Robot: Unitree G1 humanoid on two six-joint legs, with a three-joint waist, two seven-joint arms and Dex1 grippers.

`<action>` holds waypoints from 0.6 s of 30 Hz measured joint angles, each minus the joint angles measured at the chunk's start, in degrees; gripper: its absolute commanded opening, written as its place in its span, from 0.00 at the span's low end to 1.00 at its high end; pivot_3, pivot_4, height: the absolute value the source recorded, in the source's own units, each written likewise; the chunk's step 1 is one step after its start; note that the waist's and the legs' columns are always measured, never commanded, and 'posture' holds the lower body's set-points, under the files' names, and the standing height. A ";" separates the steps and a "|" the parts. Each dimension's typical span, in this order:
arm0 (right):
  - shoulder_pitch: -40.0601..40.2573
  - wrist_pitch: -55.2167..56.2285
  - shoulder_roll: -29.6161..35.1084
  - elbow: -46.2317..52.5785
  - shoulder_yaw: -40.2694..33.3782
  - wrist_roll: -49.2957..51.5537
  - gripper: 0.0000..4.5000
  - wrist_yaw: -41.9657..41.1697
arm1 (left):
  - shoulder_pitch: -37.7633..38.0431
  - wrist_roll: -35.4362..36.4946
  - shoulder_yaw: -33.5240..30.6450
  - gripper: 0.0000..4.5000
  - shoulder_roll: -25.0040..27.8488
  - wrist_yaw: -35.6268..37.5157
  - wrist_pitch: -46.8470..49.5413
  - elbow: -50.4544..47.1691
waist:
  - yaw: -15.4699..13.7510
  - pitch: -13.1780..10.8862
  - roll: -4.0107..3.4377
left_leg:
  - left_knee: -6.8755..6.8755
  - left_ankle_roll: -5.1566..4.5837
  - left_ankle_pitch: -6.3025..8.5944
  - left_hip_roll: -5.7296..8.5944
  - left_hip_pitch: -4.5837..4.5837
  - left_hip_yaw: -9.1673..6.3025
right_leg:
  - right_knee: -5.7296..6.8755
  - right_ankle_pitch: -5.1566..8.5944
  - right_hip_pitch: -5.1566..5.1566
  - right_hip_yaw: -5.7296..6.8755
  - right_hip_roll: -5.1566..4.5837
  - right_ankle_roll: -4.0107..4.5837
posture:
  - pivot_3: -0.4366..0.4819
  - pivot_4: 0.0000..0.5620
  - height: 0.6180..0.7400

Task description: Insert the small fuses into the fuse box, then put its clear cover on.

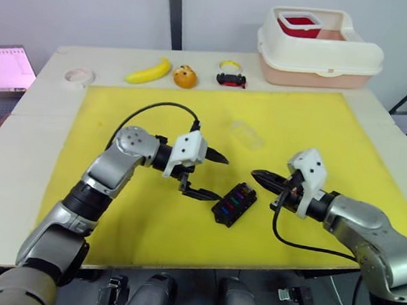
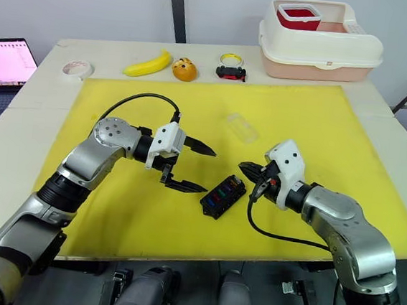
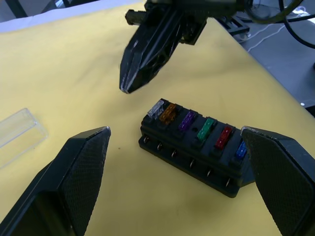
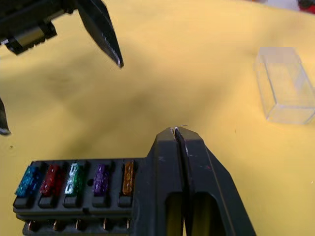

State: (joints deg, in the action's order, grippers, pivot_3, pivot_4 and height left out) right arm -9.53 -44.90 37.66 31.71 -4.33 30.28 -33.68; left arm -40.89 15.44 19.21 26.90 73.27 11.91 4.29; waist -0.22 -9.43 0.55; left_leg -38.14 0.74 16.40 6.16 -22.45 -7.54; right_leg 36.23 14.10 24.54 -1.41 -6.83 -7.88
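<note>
You see two silver-grey metal arms with black joint bands. Each wrist carries a white angular housing, and a black cable loops from it. Each gripper, left and right, has tapered black fingers with textured pads.

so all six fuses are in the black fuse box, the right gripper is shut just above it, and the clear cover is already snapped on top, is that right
Not quite: the clear cover is not on the fuse box. It lies apart on the yellow mat, as the right wrist view shows. The rest holds: six fuses sit in their slots, and the right gripper is shut just above the box.
</note>
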 measured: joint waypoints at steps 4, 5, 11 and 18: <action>0.17 0.79 -0.50 -0.49 1.52 -0.82 0.01 0.17 | 0.02 -0.05 0.00 1.00 0.06 -0.06 0.00 -0.02 | -0.09 0.00 0.00 | 0.00 0.00 0.00 0.00 0.00 0.00 | 0.00 0.00 0.00 0.00 0.00 0.00 | 0.48 0.27 1.00; 0.27 0.85 -0.51 -0.49 1.64 -0.87 0.01 0.22 | 0.02 -0.06 0.00 1.00 0.07 -0.07 0.00 -0.03 | -0.10 0.00 0.00 | 0.00 0.00 0.00 0.00 0.00 0.00 | 0.00 0.00 0.00 0.00 0.00 0.00 | 0.48 0.27 1.00; 1.55 0.80 -0.50 -0.49 3.35 -1.99 0.01 0.69 | 0.03 -0.25 0.00 1.00 0.05 -0.27 0.02 -0.04 | -0.16 0.00 0.00 | 0.00 0.00 0.00 0.00 0.00 -0.01 | 0.00 0.00 0.00 0.00 0.00 0.00 | 0.48 0.27 1.00; 1.84 0.47 -0.43 -0.45 3.75 -3.25 0.01 2.01 | 0.02 -0.26 0.00 1.00 -0.07 -0.54 0.03 -0.06 | -0.27 0.01 0.00 | -0.01 0.00 0.00 0.00 0.01 -0.01 | 0.00 0.00 -0.04 0.00 0.00 0.00 | 0.48 0.27 1.00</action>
State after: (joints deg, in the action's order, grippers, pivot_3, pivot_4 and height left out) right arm -7.69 -44.44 37.23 31.26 -0.58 27.02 -31.67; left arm -40.87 15.18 19.21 26.83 72.73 11.94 4.22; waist -0.49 -9.42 0.56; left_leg -38.15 0.75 16.40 6.16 -22.44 -7.55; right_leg 36.23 14.10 24.50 -1.41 -6.82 -7.88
